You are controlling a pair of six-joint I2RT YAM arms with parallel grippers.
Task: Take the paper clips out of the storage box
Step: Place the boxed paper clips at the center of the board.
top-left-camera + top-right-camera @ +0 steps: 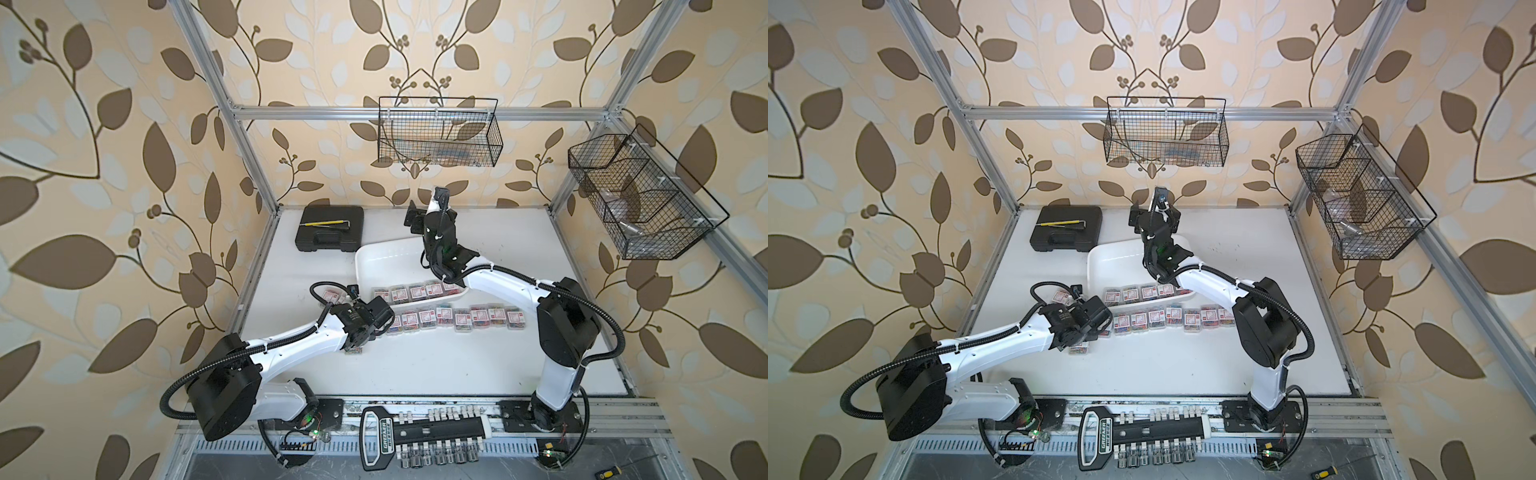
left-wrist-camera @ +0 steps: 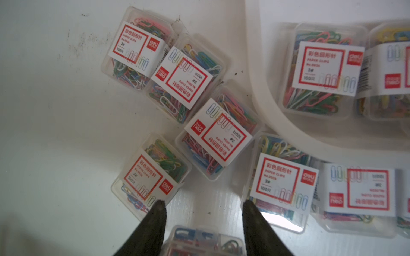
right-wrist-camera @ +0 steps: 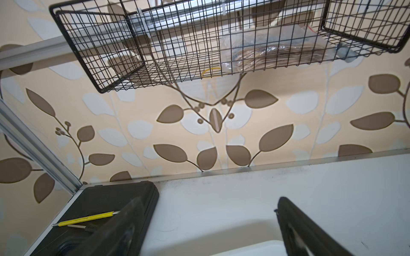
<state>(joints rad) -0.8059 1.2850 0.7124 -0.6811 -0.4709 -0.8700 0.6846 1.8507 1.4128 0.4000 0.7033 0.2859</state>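
Observation:
The white storage box [image 1: 365, 266] lies mid-table, with a row of paper clips [image 1: 415, 292] in clear labelled boxes along its near side. Several more paper clips [image 1: 478, 318] lie in a row on the table in front of it. My left gripper [image 2: 203, 205] hangs just left of that row, shut on one clear box of paper clips [image 2: 203, 241] held between its fingers. Other boxes lie scattered beneath it, beside the storage box rim [image 2: 277, 124]. My right gripper [image 3: 207, 201] is raised over the storage box's far end, open and empty, facing the back wall.
A black hard case [image 1: 330, 228] with a yellow tool on it sits at the back left. Wire baskets hang on the back wall [image 1: 440, 133] and the right wall [image 1: 640, 195]. A socket holder [image 1: 419, 432] lies on the front rail.

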